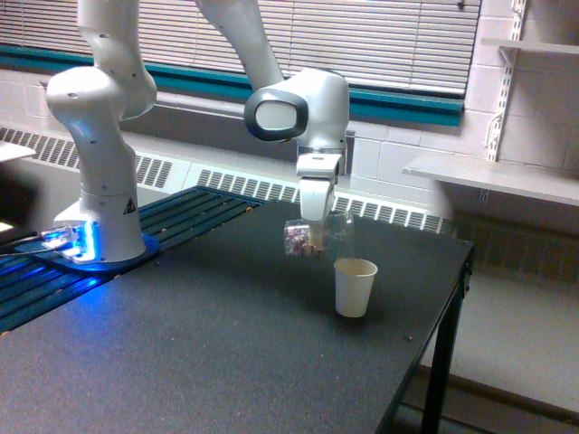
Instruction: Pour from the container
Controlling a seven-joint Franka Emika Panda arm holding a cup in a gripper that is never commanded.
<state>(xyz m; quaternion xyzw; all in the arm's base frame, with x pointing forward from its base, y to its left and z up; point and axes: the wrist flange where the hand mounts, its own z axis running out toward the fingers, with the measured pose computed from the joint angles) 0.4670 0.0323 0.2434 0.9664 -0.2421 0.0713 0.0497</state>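
Note:
The container [312, 237] is a small clear plastic cup with pinkish-brown bits at its bottom end. It lies tipped on its side in the air, its bottom toward the exterior view's left and its mouth toward the right. My gripper [314, 224] is shut on it from above. A white paper cup [354, 287] stands upright on the dark table [217, 353], just below and to the right of the container's mouth. Nothing visibly falls between the two cups.
My arm's base [99, 226] stands at the table's left on a blue-lit plate. The table's right edge [457, 298] drops off to the right of the paper cup. A wall shelf [493, 176] hangs at the right, beyond the table.

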